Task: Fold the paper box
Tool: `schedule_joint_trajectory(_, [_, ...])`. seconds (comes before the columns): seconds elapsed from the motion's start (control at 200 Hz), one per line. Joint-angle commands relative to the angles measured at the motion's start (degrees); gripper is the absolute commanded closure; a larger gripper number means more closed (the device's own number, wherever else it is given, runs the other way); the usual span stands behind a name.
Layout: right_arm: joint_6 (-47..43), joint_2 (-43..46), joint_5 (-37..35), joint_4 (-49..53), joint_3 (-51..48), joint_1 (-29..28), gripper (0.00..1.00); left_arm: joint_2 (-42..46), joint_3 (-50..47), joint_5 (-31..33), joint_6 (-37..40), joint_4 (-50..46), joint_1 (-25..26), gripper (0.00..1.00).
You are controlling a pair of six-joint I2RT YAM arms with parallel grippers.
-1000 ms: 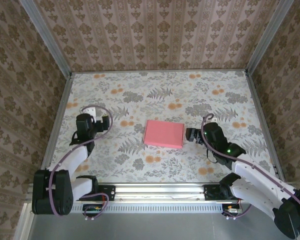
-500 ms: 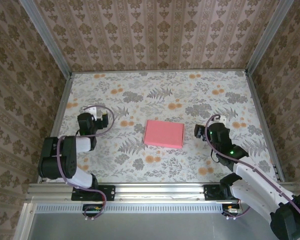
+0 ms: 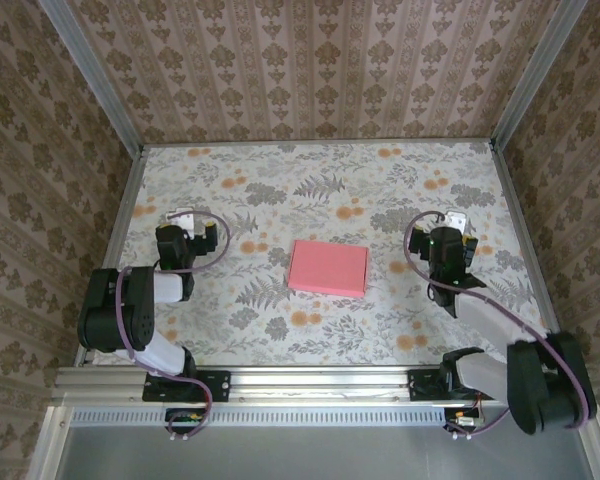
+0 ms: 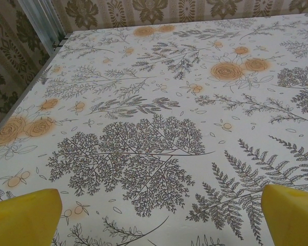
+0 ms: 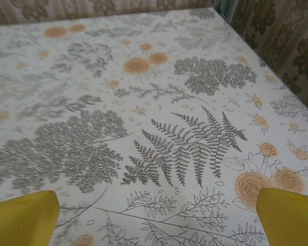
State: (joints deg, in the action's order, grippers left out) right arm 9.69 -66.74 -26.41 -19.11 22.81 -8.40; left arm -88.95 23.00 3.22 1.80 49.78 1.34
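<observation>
The paper box is a closed, flat pink rectangle lying on the floral table at the middle, untouched. My left gripper sits well to its left and points toward the far wall. In the left wrist view its yellow fingertips stand wide apart, so the left gripper is open with only tablecloth between them. My right gripper is to the right of the box, also facing the far side. In the right wrist view the right gripper is open and empty, its yellow fingertips at the frame's lower corners.
Patterned walls with metal corner posts enclose the table on three sides. A metal rail runs along the near edge and carries both arm bases. The left arm's folded links and the right arm's links sit near the front corners.
The right gripper has drawn back from the box's right edge, moved right and turned toward the far wall. The left gripper has moved only slightly. The box has not moved.
</observation>
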Motion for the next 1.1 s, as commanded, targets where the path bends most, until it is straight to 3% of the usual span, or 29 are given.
schedule_joint_trajectory(0.0, [-3.65, -5.20, -0.28, -8.20, 1.07, 0.47, 0.00, 0.04, -0.40, -0.59, 1.18, 2.08, -0.20, 0.00])
schedule_joint_trajectory(0.195, [-10.06, -11.64, 2.13, -21.32, 1.04, 0.67, 0.00, 0.07, -0.43, -0.60, 1.22, 2.24, -0.20, 0.00])
schedule_joint_trajectory(0.385, [-10.66, -17.88, 7.83, -31.84, -1.15, 1.18, 0.00, 0.02, -0.35, -0.70, 1.27, 2.21, -0.20, 0.00])
schedule_joint_trajectory(0.455, [-10.05, -17.24, 9.92, -29.30, -0.67, 1.93, 0.00, 0.06, -0.35, -0.73, 1.27, 2.20, -0.20, 0.00])
schedule_joint_trajectory(0.66, [-10.66, -22.02, 14.96, -42.11, -4.81, 3.32, 0.00, 0.02, -0.28, -0.69, 1.28, 2.12, -0.22, 0.00])
schedule_joint_trajectory(0.75, [-10.14, -20.34, 16.44, -35.96, -3.06, 3.80, 0.00, 0.05, -0.32, -0.75, 1.27, 2.07, -0.20, 0.00])
schedule_joint_trajectory(0.845, [-7.66, -20.83, 13.10, -31.73, -0.50, 4.78, 0.00, 0.05, -0.41, -0.72, 1.28, 2.19, -0.20, 0.00])
schedule_joint_trajectory(1.095, [-6.98, -20.81, 16.32, -31.30, -0.31, 6.29, 0.00, 0.00, -0.33, -0.94, 1.36, 1.99, -0.20, 0.00])
